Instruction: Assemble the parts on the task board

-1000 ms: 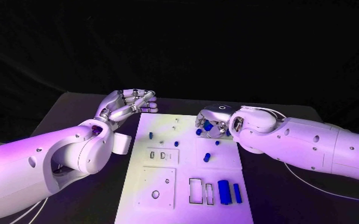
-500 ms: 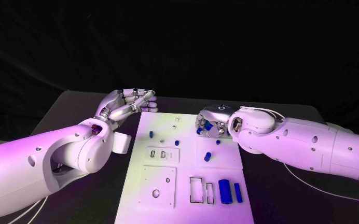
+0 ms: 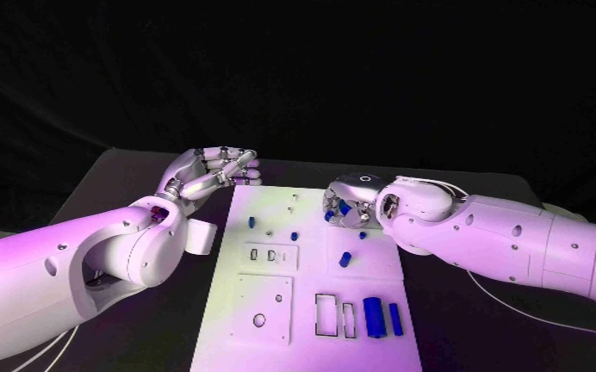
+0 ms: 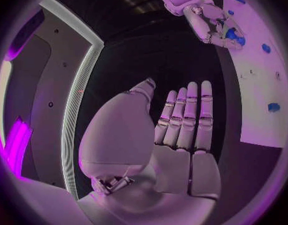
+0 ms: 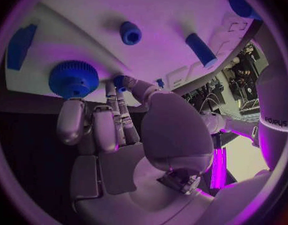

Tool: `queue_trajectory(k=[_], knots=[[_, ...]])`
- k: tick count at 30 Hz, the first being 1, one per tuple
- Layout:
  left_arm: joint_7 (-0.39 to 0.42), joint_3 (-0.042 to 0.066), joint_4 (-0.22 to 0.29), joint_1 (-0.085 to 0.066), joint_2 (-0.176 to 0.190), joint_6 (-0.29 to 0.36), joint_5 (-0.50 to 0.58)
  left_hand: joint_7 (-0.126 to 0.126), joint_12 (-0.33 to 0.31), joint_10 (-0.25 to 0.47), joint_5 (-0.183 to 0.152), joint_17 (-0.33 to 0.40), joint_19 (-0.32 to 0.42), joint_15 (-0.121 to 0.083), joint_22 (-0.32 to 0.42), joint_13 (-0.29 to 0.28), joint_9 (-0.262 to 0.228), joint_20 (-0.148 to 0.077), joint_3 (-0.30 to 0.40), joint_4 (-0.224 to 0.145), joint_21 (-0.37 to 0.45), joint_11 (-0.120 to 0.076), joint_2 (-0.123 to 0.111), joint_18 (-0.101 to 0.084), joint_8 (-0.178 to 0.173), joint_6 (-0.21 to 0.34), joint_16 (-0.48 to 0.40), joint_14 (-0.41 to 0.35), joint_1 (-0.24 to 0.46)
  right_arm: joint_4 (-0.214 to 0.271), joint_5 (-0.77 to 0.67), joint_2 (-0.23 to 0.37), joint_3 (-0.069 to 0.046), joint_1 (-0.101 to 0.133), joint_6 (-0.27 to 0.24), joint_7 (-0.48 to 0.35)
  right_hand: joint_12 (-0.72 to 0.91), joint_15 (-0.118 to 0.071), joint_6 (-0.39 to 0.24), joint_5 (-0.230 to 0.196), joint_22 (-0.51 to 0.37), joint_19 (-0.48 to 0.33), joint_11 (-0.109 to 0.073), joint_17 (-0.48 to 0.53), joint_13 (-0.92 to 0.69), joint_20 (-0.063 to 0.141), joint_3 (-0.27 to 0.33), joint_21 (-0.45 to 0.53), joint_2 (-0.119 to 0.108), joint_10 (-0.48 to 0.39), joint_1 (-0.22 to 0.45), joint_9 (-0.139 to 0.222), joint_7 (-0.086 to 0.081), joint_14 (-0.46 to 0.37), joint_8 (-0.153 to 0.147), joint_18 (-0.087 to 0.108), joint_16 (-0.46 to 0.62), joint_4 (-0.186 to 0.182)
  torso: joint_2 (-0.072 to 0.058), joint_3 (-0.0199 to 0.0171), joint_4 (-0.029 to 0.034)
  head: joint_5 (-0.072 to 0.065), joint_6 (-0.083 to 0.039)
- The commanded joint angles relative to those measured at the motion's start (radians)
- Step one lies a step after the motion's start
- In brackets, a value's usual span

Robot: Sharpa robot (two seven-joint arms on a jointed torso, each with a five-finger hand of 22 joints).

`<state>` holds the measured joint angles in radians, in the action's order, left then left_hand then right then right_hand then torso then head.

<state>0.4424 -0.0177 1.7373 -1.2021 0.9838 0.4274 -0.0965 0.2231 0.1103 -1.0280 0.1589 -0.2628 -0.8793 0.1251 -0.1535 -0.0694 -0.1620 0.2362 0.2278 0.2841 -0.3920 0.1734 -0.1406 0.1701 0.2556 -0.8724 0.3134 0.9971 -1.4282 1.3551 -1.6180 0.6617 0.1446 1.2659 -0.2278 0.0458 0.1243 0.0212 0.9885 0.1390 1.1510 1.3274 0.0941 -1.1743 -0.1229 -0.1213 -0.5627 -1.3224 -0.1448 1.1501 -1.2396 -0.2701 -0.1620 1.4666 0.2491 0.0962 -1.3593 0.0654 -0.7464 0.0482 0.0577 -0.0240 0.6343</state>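
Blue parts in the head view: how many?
8 visible. Three small parts across the middle, one below them, two long parts nearest, two at the right hand; more may hide beneath it.

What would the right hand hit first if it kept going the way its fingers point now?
Probably the blue toothed wheel. In the right wrist view the right hand has its fingers reaching up to the edge of the white board, their tips right beside that wheel. Whether they already touch it is unclear.
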Motion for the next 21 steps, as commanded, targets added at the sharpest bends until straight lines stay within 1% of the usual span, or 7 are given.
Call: queue_trajectory(k=[1, 6, 8, 13, 15, 19, 21], knots=[[0.001, 0.001, 0.003, -0.002, -0.001, -0.022, 0.008, 0.008, -0.005, 0.007, 0.000, -0.002, -0.008, 0.004, -0.001, 0.001, 0.000, 0.000, -0.003, 0.003, -0.004, 0.004, 0.003, 0.013, -0.001, 0.001, 0.005, 0.001, -0.007, -0.001, -0.016, -0.001, 0.002, -0.005, -0.009, 0.022, 0.005, -0.008, 0.011, -0.004, 0.005, 0.007, 0.000, 0.000, -0.001, 0.001, -0.009, -0.006, 0.011, 0.008, -0.002, -0.004, 0.001, 0.036, 0.006, -0.010, -0.006, 0.001, 0.000, 0.0014, 0.0007, -0.001, 0.001], [-0.001, 0.001, 0.003, -0.002, 0.000, -0.024, 0.012, 0.008, -0.005, 0.007, 0.000, -0.003, -0.008, 0.004, -0.001, 0.001, 0.000, 0.000, -0.002, 0.003, -0.004, 0.004, 0.005, 0.013, -0.001, 0.001, 0.005, 0.001, -0.008, 0.017, -0.016, 0.010, 0.002, -0.006, -0.056, 0.028, 0.007, -0.009, 0.018, -0.005, 0.017, 0.012, -0.003, -0.002, -0.001, 0.003, -0.019, -0.014, 0.014, 0.014, -0.005, -0.010, 0.004, 0.036, 0.013, -0.012, -0.010, 0.002, 0.001, 0.0028, 0.0010, -0.002, -0.002], [-0.001, 0.001, 0.002, -0.002, 0.000, -0.025, 0.012, 0.008, -0.005, 0.007, 0.000, -0.003, -0.008, 0.004, -0.001, 0.001, 0.000, 0.000, -0.002, 0.003, -0.004, 0.004, 0.005, 0.013, -0.001, 0.001, 0.005, 0.001, -0.008, 0.026, -0.016, 0.014, 0.002, -0.005, -0.076, 0.031, 0.007, -0.010, 0.019, -0.006, 0.019, 0.013, -0.003, -0.001, -0.002, 0.003, -0.020, -0.015, 0.014, 0.015, -0.004, -0.012, 0.004, 0.036, 0.014, -0.013, -0.010, 0.001, 0.001, 0.0027, 0.0015, -0.002, -0.004], [-0.002, 0.001, 0.000, -0.003, 0.000, -0.026, 0.015, 0.008, -0.005, 0.007, 0.000, -0.003, -0.008, 0.004, -0.001, 0.001, 0.000, 0.000, -0.002, 0.003, -0.004, 0.004, 0.006, 0.013, -0.001, 0.001, 0.005, 0.001, -0.008, 0.049, -0.015, 0.022, -0.001, 0.000, -0.148, 0.038, 0.008, -0.011, 0.022, -0.008, 0.024, 0.014, -0.005, -0.002, -0.002, 0.004, -0.027, -0.019, 0.014, 0.019, -0.005, -0.016, 0.006, 0.036, 0.018, -0.013, -0.012, 0.002, 0.001, 0.0040, 0.0025, -0.003, -0.009], [-0.002, 0.001, -0.002, -0.003, 0.000, -0.027, 0.016, 0.008, -0.005, 0.007, 0.000, -0.003, -0.008, 0.004, -0.001, 0.001, 0.000, 0.000, -0.002, 0.003, -0.004, 0.004, 0.006, 0.013, -0.001, 0.001, 0.005, 0.001, -0.008, 0.053, -0.014, 0.020, -0.003, 0.003, -0.178, 0.042, 0.007, -0.012, 0.022, -0.010, 0.024, 0.013, -0.005, 0.000, -0.001, 0.005, -0.032, -0.019, 0.013, 0.018, -0.008, -0.017, 0.007, 0.035, 0.018, -0.013, -0.012, 0.004, 0.000, 0.0036, 0.0036, -0.003, -0.011], [-0.003, 0.001, -0.006, -0.003, 0.000, -0.027, 0.018, 0.008, -0.005, 0.007, 0.000, -0.003, -0.008, 0.004, -0.001, 0.001, 0.000, 0.000, -0.002, 0.003, -0.004, 0.004, 0.006, 0.013, -0.001, 0.001, 0.005, 0.001, -0.008, 0.044, -0.011, 0.006, -0.004, 0.008, -0.213, 0.052, 0.007, -0.012, 0.023, -0.016, 0.027, 0.014, -0.005, -0.001, -0.001, 0.006, -0.040, -0.021, 0.014, 0.020, -0.008, -0.021, 0.007, 0.035, 0.020, -0.013, -0.013, 0.004, -0.001, 0.0032, 0.0043, -0.002, -0.014], [-0.003, 0.001, -0.008, -0.003, 0.000, -0.027, 0.018, 0.008, -0.005, 0.007, 0.000, -0.003, -0.008, 0.004, -0.001, 0.001, 0.000, 0.000, -0.002, 0.003, -0.004, 0.004, 0.006, 0.013, -0.001, 0.001, 0.005, 0.001, -0.008, 0.028, -0.008, -0.010, -0.005, 0.010, -0.235, 0.059, 0.006, -0.012, 0.024, -0.018, 0.027, 0.014, -0.005, 0.000, -0.001, 0.006, -0.041, -0.021, 0.015, 0.020, -0.008, -0.022, 0.007, 0.035, 0.021, -0.013, -0.013, 0.004, -0.003, 0.0031, 0.0052, -0.001, -0.016]])
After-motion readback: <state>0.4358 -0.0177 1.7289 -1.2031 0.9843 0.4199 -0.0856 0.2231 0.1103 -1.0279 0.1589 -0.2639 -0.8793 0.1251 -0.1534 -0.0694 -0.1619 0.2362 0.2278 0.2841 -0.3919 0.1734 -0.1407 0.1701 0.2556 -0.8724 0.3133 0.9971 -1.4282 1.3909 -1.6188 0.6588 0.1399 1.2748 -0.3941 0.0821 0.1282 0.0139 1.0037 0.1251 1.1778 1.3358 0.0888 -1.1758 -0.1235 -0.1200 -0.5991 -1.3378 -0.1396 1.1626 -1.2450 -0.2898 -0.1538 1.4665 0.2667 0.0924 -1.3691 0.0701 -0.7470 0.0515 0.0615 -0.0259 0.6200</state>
